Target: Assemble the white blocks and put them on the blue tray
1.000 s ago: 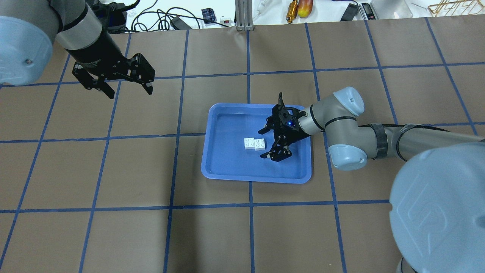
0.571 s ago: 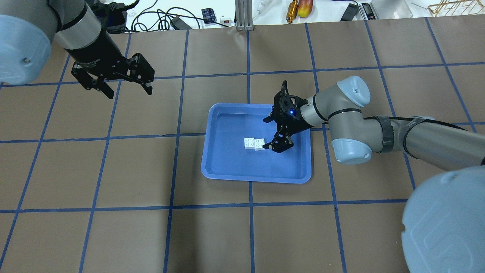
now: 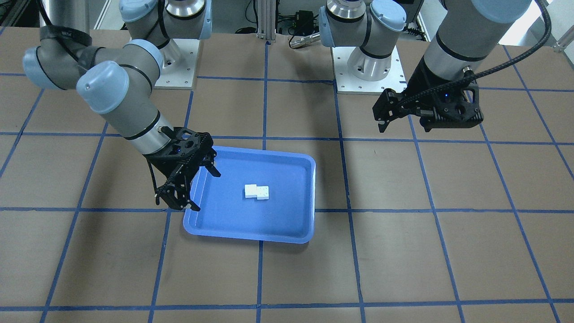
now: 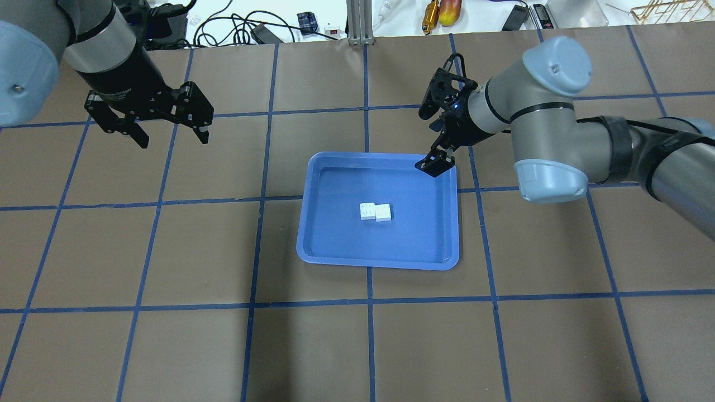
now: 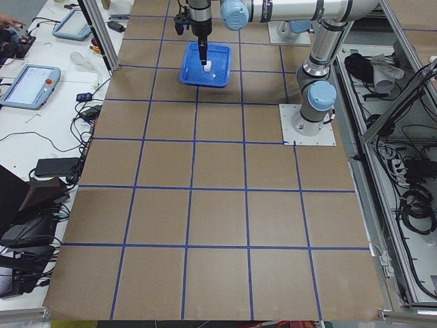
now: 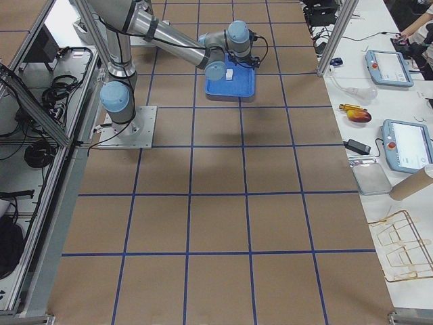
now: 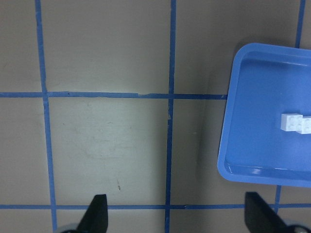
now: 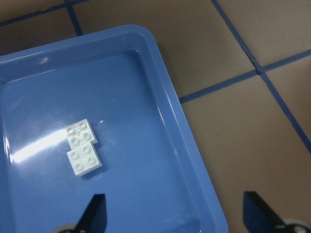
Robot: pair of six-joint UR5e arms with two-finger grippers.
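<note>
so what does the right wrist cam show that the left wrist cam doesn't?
Right wrist only: both white blocks whole, studs up, touching and offset, in the middle of the blue tray. The right gripper has its fingers apart, one on each side of the tray's rim in that view.

Left wrist only: the left gripper, fingers apart, over bare table beside the tray. One block is cut off at the frame edge.

Both: the tray, the blocks in it, brown table and tape lines.

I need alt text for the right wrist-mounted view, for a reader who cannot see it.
Two joined white blocks lie inside the blue tray, on a brown table with blue tape lines. The right gripper, jaws open, hovers above, empty.
</note>
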